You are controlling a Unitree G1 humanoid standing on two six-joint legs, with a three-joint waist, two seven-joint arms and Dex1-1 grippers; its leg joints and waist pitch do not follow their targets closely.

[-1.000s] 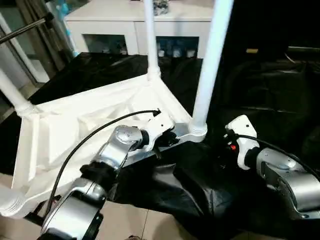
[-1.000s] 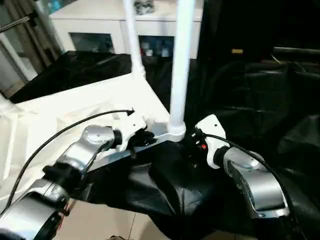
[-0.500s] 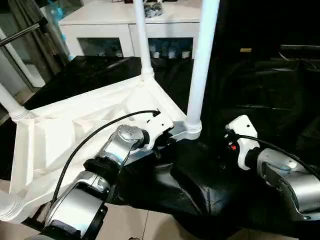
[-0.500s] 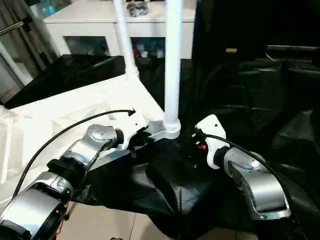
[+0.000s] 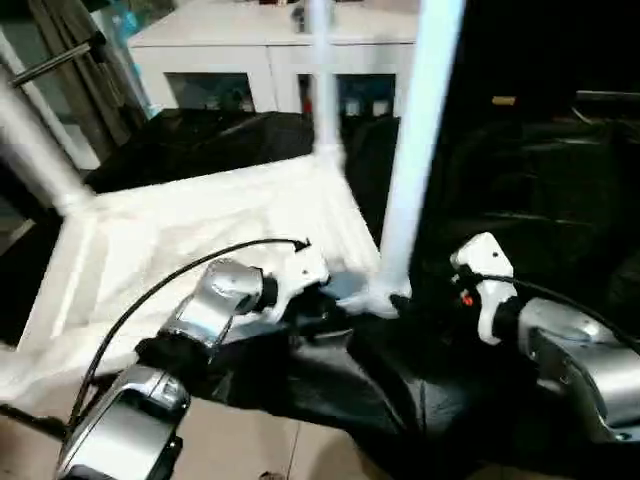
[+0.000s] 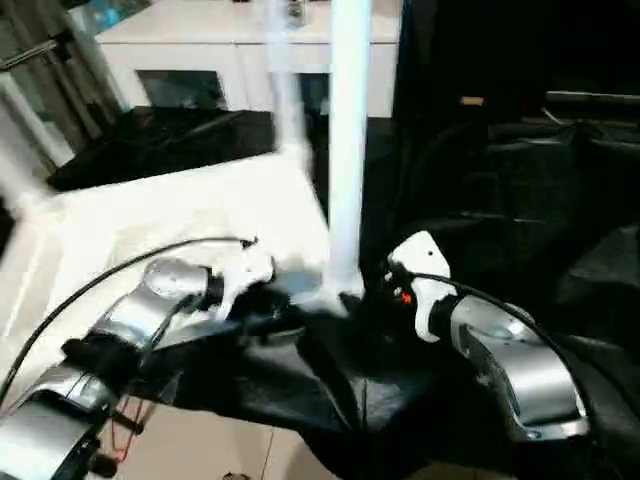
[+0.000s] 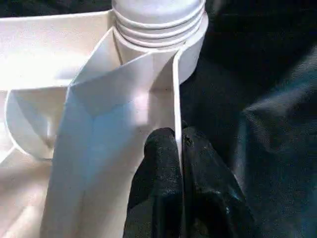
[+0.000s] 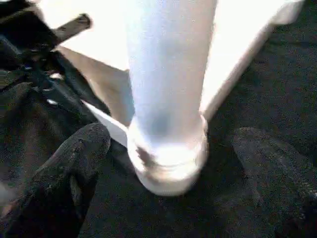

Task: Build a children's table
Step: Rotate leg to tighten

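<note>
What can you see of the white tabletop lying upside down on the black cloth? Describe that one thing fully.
The tabletop is white plastic, lying upside down on the black-draped work table, ribbed underside up. Rounded corner sockets hold white legs that stand upward. The left end effector is shut on the thin side wall near one socket, one black finger on either face. The right end effector is open just short of that corner's leg, its fingers apart from it.

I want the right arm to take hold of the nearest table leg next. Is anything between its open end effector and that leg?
Nothing visible. In the right wrist view the leg stands just beyond the right end effector's two open fingers, with only black cloth beneath. The left end effector pinches the tabletop's rim beside the leg's socket.
</note>
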